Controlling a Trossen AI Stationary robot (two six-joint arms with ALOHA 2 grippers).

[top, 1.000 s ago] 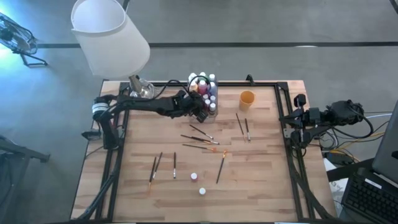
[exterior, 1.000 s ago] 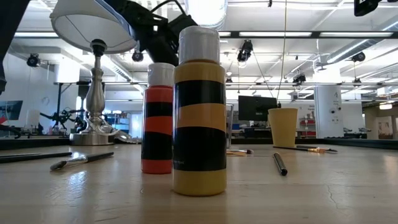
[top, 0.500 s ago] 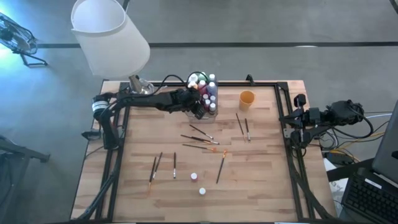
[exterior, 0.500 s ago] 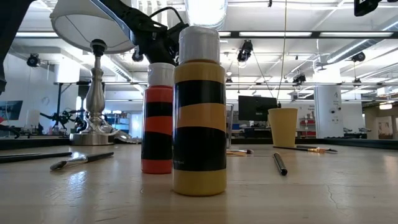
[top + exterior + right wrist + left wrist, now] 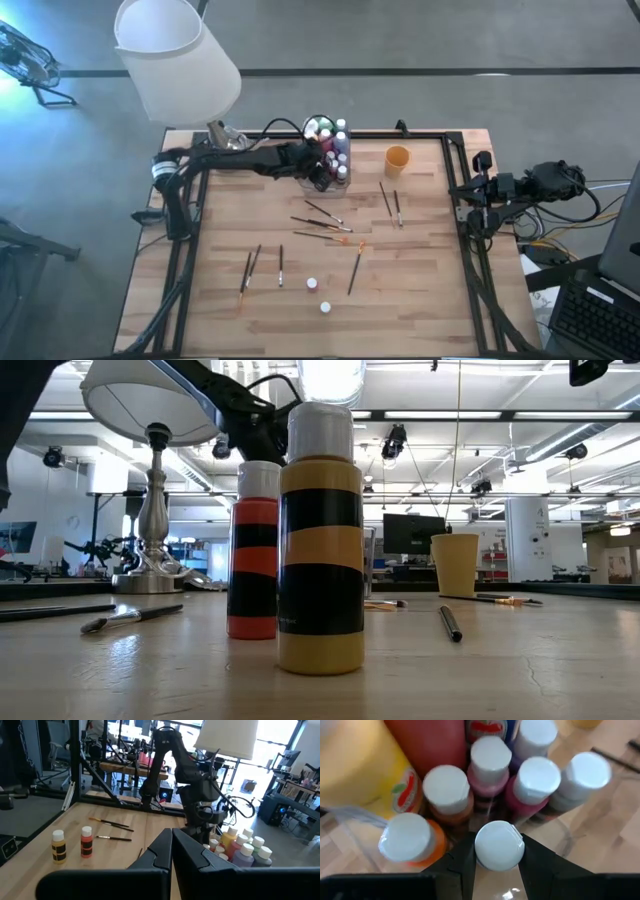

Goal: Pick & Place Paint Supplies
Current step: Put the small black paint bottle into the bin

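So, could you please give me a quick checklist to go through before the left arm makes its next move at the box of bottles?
1. Left gripper part open around a white-capped bottle, cap centred between the jaws: ok.
2. That bottle is in the clear box, among the other bottles there: ok.
3. Free space for the jaws below the bottle's cap: cannot tell, the cap hides it.
4. Right gripper shut and parked at the table's right edge, out of the way: ok.
5. All supplies put away: not ok; the yellow bottle, the red bottle and several brushes are on the table.
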